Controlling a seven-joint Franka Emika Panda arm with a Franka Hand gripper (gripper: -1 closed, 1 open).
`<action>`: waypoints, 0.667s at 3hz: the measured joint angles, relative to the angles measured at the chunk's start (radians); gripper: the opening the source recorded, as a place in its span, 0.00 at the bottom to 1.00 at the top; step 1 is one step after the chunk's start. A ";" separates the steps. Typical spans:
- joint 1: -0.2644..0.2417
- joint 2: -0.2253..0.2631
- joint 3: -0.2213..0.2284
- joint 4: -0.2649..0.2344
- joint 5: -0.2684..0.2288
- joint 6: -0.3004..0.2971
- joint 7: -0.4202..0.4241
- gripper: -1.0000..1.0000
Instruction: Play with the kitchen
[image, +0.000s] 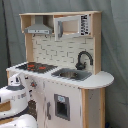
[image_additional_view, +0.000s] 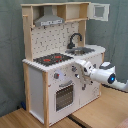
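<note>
Pale-wood kitchen (image_additional_view: 50, 85) stands upright, front panel faced by hand (image_additional_view: 76, 64). Hand positioned at knob row beneath hob (image_additional_view: 52, 59), arm reaching in from second exterior view's right. Fingers told to open.

We count one kitchen (image: 65, 75) (image_additional_view: 62, 65), filling the middle of the frame in both exterior views. On it we find one black faucet (image: 83, 59) (image_additional_view: 75, 39), one steel sink (image: 71, 74) (image_additional_view: 81, 50), one grey hood (image: 38, 28) (image_additional_view: 49, 21) at the upper left, and one black hob (image: 35, 66) (image_additional_view: 52, 59) carrying two red rings. We see one robot arm (image: 15, 102) (image_additional_view: 102, 75), at the lower left in the first exterior view and at the right in the second exterior view.
</note>
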 joint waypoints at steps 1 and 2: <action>0.077 0.000 0.000 -0.006 0.000 -0.061 -0.022 1.00; 0.138 0.000 0.000 -0.018 -0.001 -0.131 -0.060 1.00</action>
